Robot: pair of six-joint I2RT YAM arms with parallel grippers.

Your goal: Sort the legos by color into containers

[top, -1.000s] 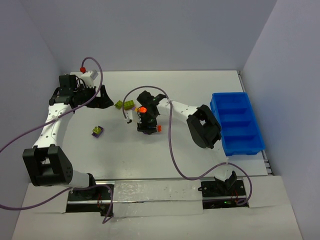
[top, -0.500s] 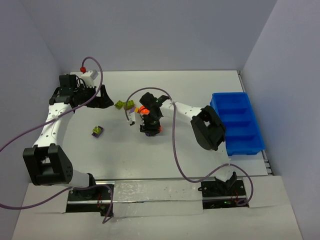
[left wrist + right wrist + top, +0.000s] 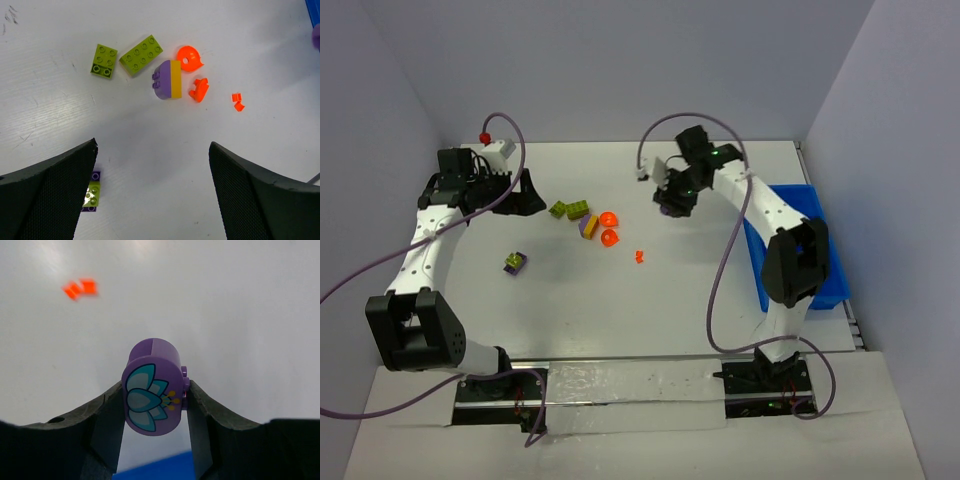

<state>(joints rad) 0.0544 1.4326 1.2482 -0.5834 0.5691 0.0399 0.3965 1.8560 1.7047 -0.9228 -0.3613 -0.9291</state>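
Blue tray point(image 3: 835, 286) partly hidden, purple piece point(image 3: 152, 385) in right pincer point(image 3: 155, 391)

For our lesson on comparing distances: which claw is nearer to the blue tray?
Right. In the top view the right claw, gripping a purple piece, hangs just left of the blue tray. The left claw is much farther left, beyond the lime-green bricks.

Bare table point(image 3: 720, 290) runs from right claw point(image 3: 671, 206) to tray point(image 3: 790, 189).

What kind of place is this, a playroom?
Likely a robot lab: a left arm and right arm bolted to a white table, the right gripper holding a purple lego, a blue tray nearby.
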